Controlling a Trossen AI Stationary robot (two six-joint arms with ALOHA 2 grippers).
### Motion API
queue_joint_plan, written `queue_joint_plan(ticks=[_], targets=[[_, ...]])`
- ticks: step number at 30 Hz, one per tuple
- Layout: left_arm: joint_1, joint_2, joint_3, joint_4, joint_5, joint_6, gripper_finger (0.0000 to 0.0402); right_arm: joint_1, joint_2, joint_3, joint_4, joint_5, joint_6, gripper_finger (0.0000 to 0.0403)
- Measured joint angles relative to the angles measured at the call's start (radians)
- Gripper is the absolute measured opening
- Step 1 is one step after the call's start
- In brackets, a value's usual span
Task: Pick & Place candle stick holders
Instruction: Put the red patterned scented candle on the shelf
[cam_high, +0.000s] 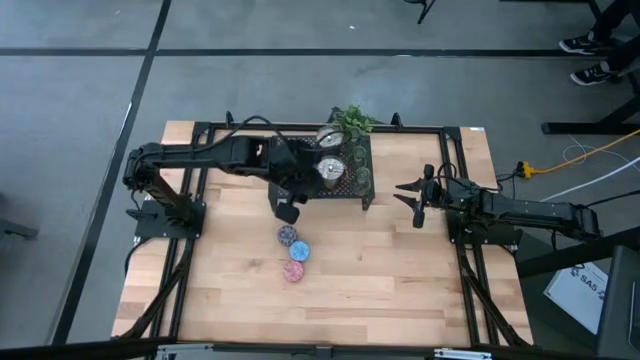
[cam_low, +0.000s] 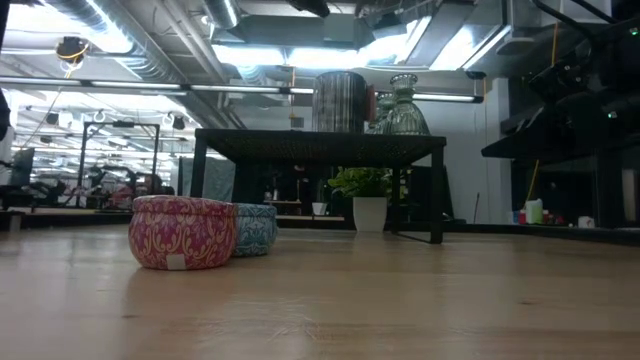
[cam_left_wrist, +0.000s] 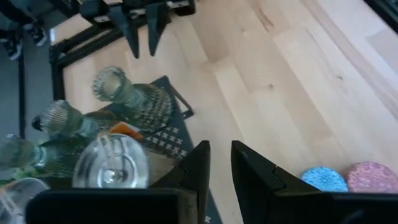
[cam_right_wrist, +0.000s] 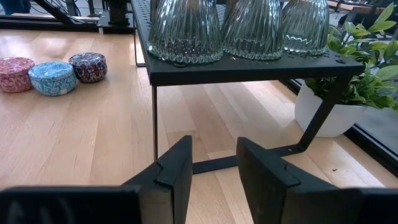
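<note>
A black mesh rack (cam_high: 340, 172) stands at the table's far middle. On it are two shiny silver holders (cam_high: 330, 137) (cam_high: 330, 170) and three olive-green ribbed glass cups (cam_right_wrist: 186, 28) (cam_right_wrist: 255, 28) (cam_right_wrist: 305, 25). Three small glittery tins rest on the table in front of the rack: purple (cam_high: 287, 236), blue (cam_high: 298, 252) and pink (cam_high: 293, 271). My left gripper (cam_high: 288, 210) hovers at the rack's near left corner, open by a narrow gap and empty (cam_left_wrist: 221, 165). My right gripper (cam_high: 415, 200) is open and empty to the right of the rack (cam_right_wrist: 211, 168).
A small green plant (cam_high: 350, 120) in a white pot (cam_right_wrist: 323, 106) stands behind the rack at the table's far edge. Bare wood lies near and to the left and right of the tins. The arms' black frames run along both table sides.
</note>
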Motion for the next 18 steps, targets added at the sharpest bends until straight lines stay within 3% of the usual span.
queue_joint_plan(ticks=[11,18], targets=[[-0.041,-0.006,-0.054,-0.194,0.020,-0.043,0.0036,0.000,0.000,0.000,0.000,0.000,0.000,0.0128],[-0.017,-0.008,-0.089,-0.141,0.127,0.001,0.0029,0.000,0.000,0.000,0.000,0.000,0.000,0.0128]])
